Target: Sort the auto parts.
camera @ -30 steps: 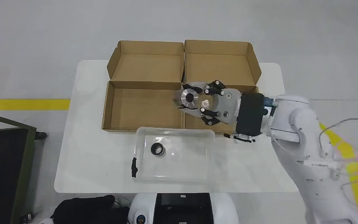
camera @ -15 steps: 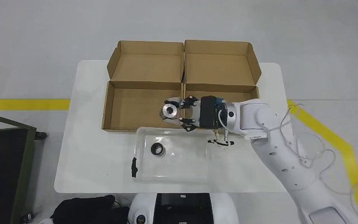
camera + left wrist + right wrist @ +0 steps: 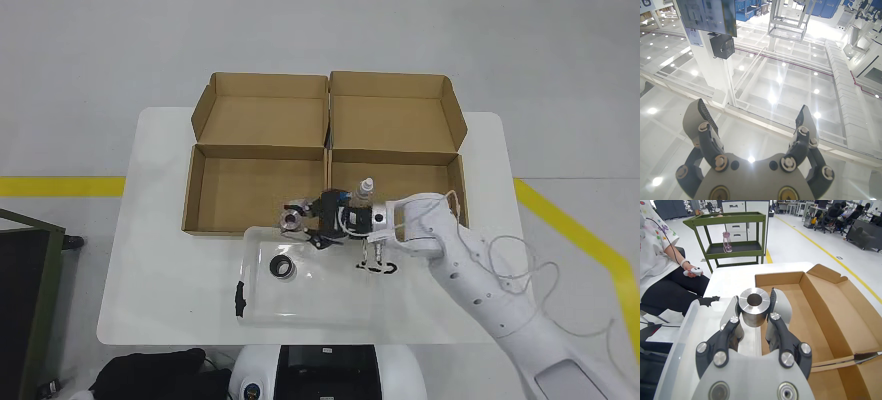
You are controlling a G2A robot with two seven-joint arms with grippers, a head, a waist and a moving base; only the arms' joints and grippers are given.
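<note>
My right gripper (image 3: 754, 303) (image 3: 300, 218) is shut on a short steel cylinder with a bore through it (image 3: 754, 308) (image 3: 293, 216). It holds the part above the line where the clear plastic bin's far rim (image 3: 262, 234) meets the left cardboard box's front wall (image 3: 215, 229). A black ring-shaped part (image 3: 283, 266) lies inside the bin. A small black part (image 3: 239, 298) sits at the bin's left edge. My left gripper (image 3: 753, 115) is open with nothing between its fingers and points up at the ceiling.
Two open cardboard boxes, left (image 3: 250, 190) and right (image 3: 400, 165), stand side by side at the back of the white table (image 3: 150, 250), flaps raised. A green cart (image 3: 728, 236) stands on the floor beyond the table. A seated person holds a controller off to the side.
My right arm has swung left and toward the front, carrying the steel cylinder from over the right box to the boundary of the left box and the bin.
</note>
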